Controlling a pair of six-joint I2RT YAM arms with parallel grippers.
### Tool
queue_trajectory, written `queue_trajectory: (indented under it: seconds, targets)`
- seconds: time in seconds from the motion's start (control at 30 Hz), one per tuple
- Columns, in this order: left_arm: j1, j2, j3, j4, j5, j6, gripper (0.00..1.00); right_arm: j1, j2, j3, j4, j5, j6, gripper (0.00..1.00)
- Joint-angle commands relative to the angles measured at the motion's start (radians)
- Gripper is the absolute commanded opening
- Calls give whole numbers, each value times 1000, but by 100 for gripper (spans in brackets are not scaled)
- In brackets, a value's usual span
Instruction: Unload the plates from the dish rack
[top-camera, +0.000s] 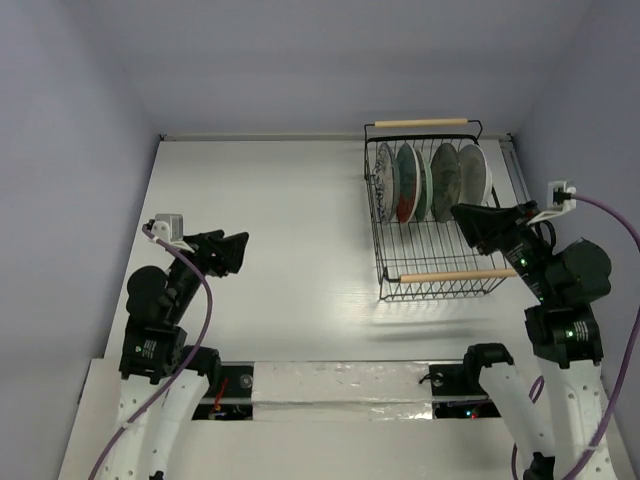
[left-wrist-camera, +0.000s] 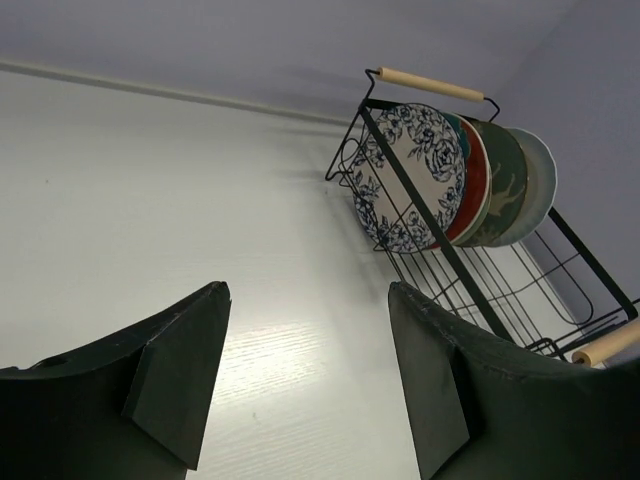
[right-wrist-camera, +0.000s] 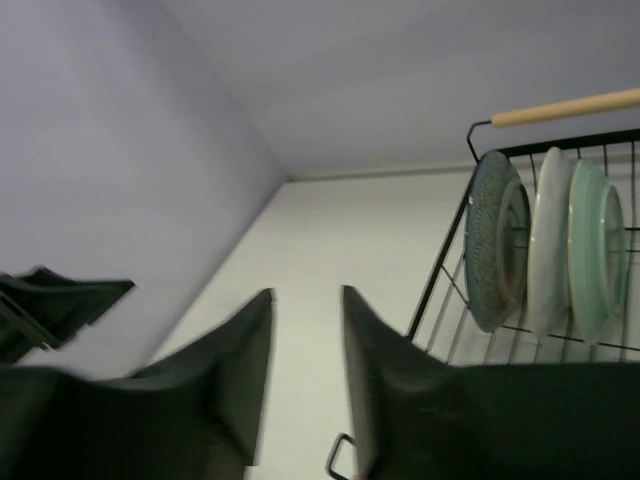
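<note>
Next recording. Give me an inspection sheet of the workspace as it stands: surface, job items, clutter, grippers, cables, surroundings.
Surface: white table; silver tape strip along its near edge.
Job's things: black wire dish rack at far right; plates standing upright in its far end, none out on the table.
Clutter: nothing seen.
Grippers: left gripper open, empty, over the table's left side; right gripper slightly open, empty, near the rack's right side.
Cables: purple cable on left arm, second purple cable on right arm.
Surroundings: plain lilac walls.

Left claw (left-wrist-camera: 307, 300), jaws wide apart, before white table (left-wrist-camera: 120, 200); plates (left-wrist-camera: 410, 170) upright in black dish rack (left-wrist-camera: 475, 292) beyond
</note>
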Motion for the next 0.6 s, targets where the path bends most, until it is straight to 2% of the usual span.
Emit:
queue_trajectory:
  seconds: [0.0, 0.07, 0.1, 0.17, 0.2, 0.3, 0.33, 0.37, 0.4, 0.43, 0.47, 0.57]
  targets:
    - [-4, 25, 29, 38, 37, 12, 61, -6, 34, -2, 93, -83, 31, 31]
    - [-4, 28, 24, 36, 41, 14, 61, -6, 66, -2, 117, -103, 30, 19]
    - [-4, 27, 21, 39, 51, 14, 61, 9, 75, -1, 119, -91, 27, 9]
    - [-4, 30, 20, 44, 58, 14, 61, 61, 115, 13, 120, -31, 15, 0]
    - [-4, 31, 17, 47, 69, 12, 59, 86, 130, 17, 120, -8, 12, 0]
    - [-4, 39, 4, 65, 89, 5, 45, 248, 227, 65, 116, 145, -30, 0]
    - [-4, 46, 4, 61, 87, 5, 32, 297, 258, 88, 78, 203, -48, 0]
    - [-4, 50, 6, 58, 84, 3, 26, 372, 288, 112, 59, 303, -80, 0]
    - [-4, 51, 7, 55, 75, 5, 19, 396, 348, 151, 50, 335, -93, 0]
    - [-4, 54, 7, 49, 69, 3, 4, 407, 376, 165, 42, 359, -103, 0]
    - [-4, 53, 9, 44, 60, 2, 0, 416, 402, 178, 38, 409, -119, 0]
    - [-4, 56, 11, 30, 26, -1, 0, 416, 502, 238, -2, 509, -162, 0]
